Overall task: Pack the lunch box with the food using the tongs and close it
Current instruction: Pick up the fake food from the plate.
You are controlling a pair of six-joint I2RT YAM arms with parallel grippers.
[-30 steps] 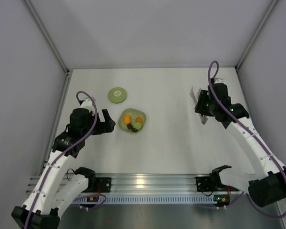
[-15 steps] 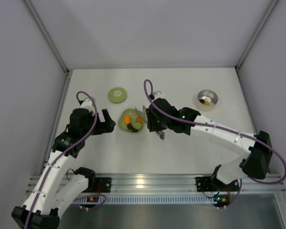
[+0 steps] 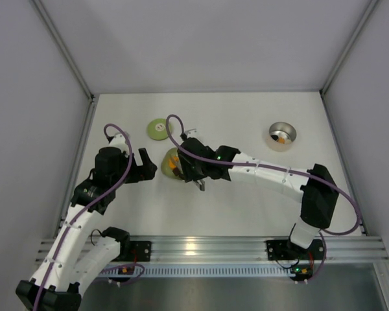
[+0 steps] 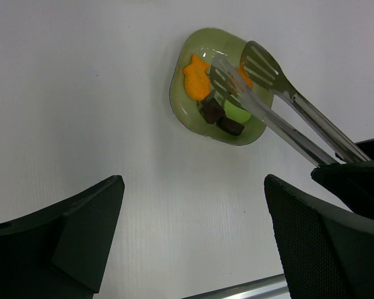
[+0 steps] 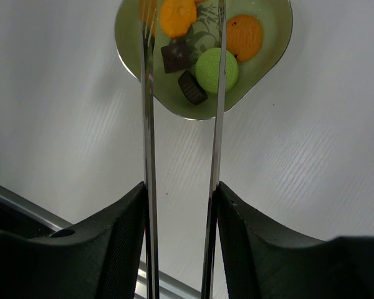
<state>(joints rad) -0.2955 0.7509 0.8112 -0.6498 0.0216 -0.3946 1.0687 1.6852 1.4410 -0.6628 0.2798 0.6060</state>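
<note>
Right end effector [image 5: 181,212] grips the tongs [image 5: 148,156], arms parted. Ahead of it, the tips straddle the food [image 5: 217,70] on the plate [image 5: 271,50]. Left end effector [image 4: 193,193] is fully open and empty.

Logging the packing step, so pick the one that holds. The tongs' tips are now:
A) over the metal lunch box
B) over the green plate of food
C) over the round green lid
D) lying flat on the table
B: the tongs, clamped in the right gripper, reach over the plate, their tips on either side of the food pieces.
</note>
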